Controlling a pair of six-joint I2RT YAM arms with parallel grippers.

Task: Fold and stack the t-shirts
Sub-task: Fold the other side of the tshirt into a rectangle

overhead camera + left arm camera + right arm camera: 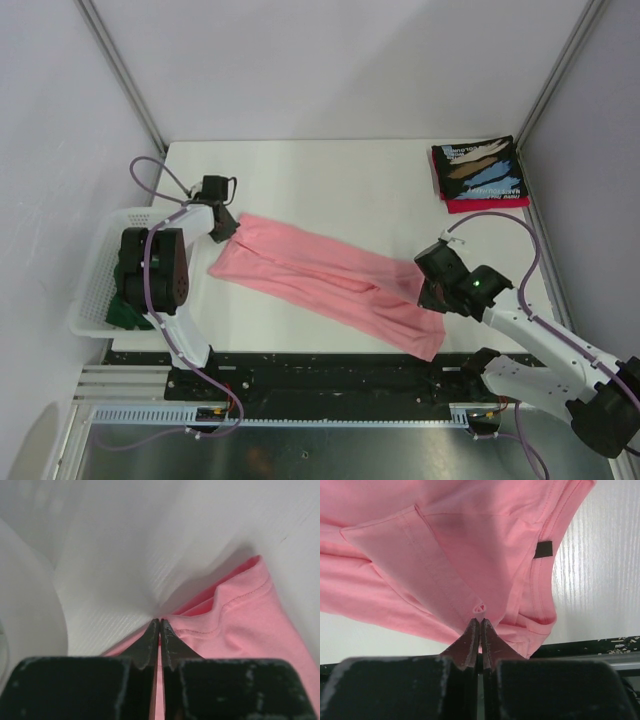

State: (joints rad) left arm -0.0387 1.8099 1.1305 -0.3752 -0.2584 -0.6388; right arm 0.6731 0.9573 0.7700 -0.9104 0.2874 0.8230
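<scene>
Top external: pink cloth t-shirt (pixel 320 275) lies diagonally; black printed t-shirt (pixel 478 168) folded far right.
Left wrist: left gripper (pixel 159 622) pinches pink hem.
Right wrist: right gripper (pixel 479 622) pinches a fold.

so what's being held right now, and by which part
The pink t-shirt, by both: left gripper on a hemmed edge, right gripper on a fold near the neckline.

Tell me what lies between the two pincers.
Only the pink t-shirt, lying as a long band from the left pincer to the right pincer, in the top view.
</scene>
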